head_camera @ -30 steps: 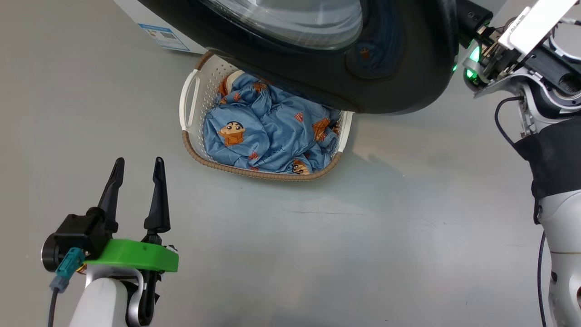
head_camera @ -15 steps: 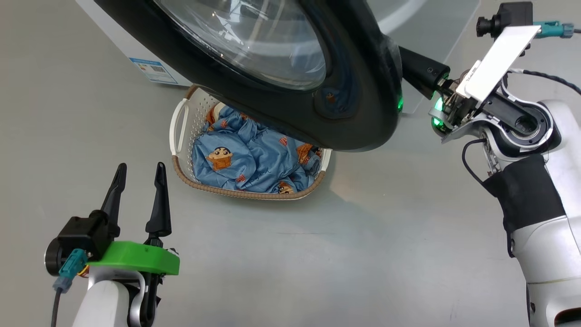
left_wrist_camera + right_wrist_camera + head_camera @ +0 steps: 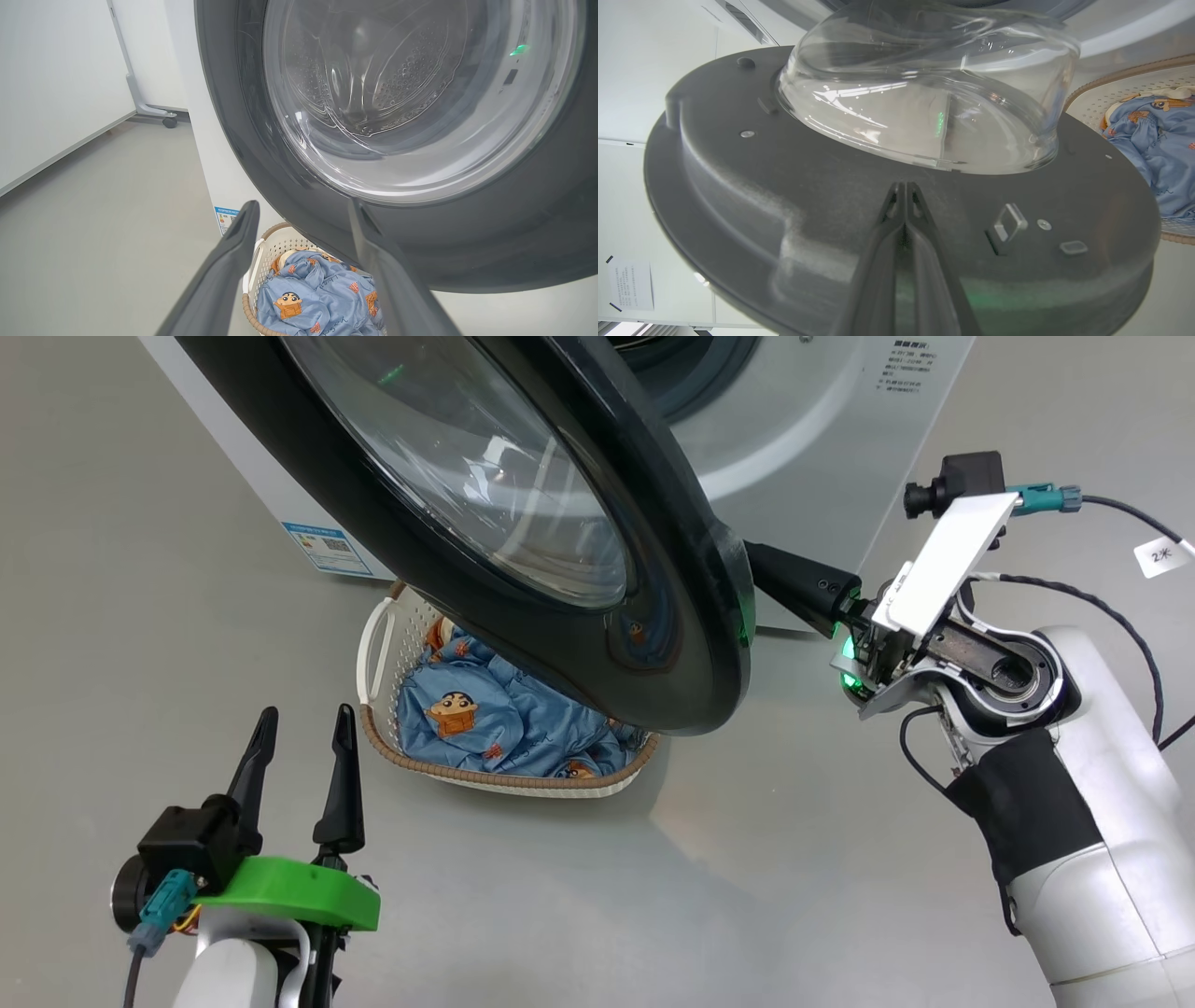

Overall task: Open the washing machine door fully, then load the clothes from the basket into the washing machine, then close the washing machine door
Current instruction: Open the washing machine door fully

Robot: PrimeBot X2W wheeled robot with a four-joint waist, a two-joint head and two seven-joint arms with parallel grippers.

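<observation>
The right gripper (image 3: 903, 186), its two long dark fingers pressed together with nothing between them, points its tips at the matt inner face of the large round black-rimmed washing machine door (image 3: 686, 607), just short of the bulging clear glass bowl. The door stands swung out from the big white front-loading washing machine (image 3: 812, 439), which lies beyond this gripper. The left gripper (image 3: 307, 712) hangs with its fingers spread wide and empty. Ahead of its tips, and apart from them, the small cream-white perforated plastic basket (image 3: 378, 649) sits on the grey floor, partly under the door. The light blue cartoon-printed clothes (image 3: 485, 723) lie bunched inside it.
</observation>
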